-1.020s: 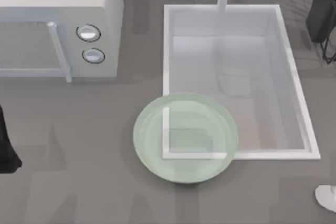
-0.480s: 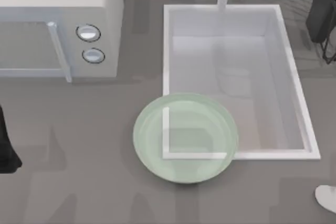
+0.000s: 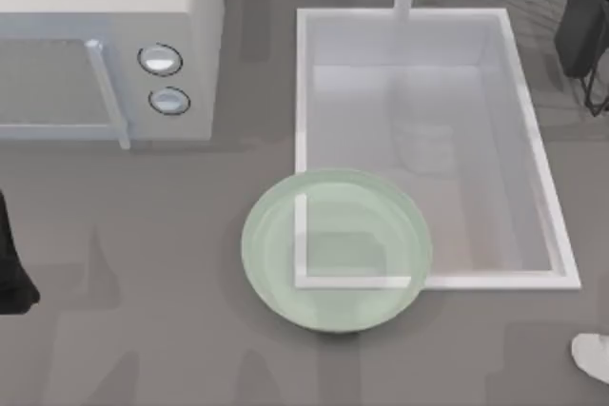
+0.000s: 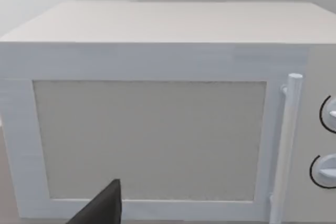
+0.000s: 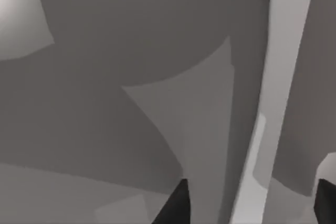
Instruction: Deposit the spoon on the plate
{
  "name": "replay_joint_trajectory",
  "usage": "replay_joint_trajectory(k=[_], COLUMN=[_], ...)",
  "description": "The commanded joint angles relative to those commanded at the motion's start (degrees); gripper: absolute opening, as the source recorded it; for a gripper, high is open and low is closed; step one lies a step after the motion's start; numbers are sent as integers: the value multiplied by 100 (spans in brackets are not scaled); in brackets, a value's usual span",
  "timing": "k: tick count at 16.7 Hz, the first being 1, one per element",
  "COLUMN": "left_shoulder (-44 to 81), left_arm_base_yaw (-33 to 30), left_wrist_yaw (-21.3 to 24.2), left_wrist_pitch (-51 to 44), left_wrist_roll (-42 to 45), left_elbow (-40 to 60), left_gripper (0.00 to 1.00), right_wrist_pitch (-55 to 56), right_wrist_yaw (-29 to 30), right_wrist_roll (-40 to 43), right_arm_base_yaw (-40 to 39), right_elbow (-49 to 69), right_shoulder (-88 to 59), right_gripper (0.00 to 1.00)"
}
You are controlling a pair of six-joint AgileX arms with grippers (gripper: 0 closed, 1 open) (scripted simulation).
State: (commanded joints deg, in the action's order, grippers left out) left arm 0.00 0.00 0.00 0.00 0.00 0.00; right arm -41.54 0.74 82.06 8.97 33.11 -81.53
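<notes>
Nothing has shifted across the last second: plate, sink and left arm sit where they did in the earlier top views.

The plate (image 3: 336, 250), pale green and see-through, lies on the grey counter (image 3: 143, 263) overlapping the near-left corner of the white sink (image 3: 419, 140), whose rim shows through the glass. A white rounded shape at the top view's lower right edge appears to be the spoon (image 3: 592, 357), cut off by the frame and well apart from the plate.

My left arm is parked at the top view's left edge, below the microwave (image 3: 105, 45). In the left wrist view one dark finger (image 4: 102, 208) of the left end effector points toward the microwave door (image 4: 149, 140), which faces it at some distance; whether it is released or clenched cannot be told. My right arm is out of the top view. The right end effector (image 5: 252, 203) is released, its two dark fingertips (image 5: 176, 205) set wide apart with grey counter between them, grasping nothing.
</notes>
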Motion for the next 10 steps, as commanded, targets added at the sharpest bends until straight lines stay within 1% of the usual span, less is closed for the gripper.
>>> replay_joint_trajectory(k=[2, 7, 10], left_shoulder=[0, 0, 0], left_arm_base_yaw=[0, 0, 0], left_wrist_yaw=[0, 0, 0], left_wrist_pitch=[0, 0, 0], left_wrist_roll=[0, 0, 0], left_elbow=[0, 0, 0], left_gripper=[100, 100, 100], right_wrist_pitch=[-337, -1925, -2533], right_wrist_yaw=[1, 0, 2], right_wrist_roll=[26, 57, 45], right_arm_base_yaw=[9, 26, 26], right_elbow=[240, 1122, 1558], right_shoulder=[112, 611, 904], right_gripper=[0, 0, 0])
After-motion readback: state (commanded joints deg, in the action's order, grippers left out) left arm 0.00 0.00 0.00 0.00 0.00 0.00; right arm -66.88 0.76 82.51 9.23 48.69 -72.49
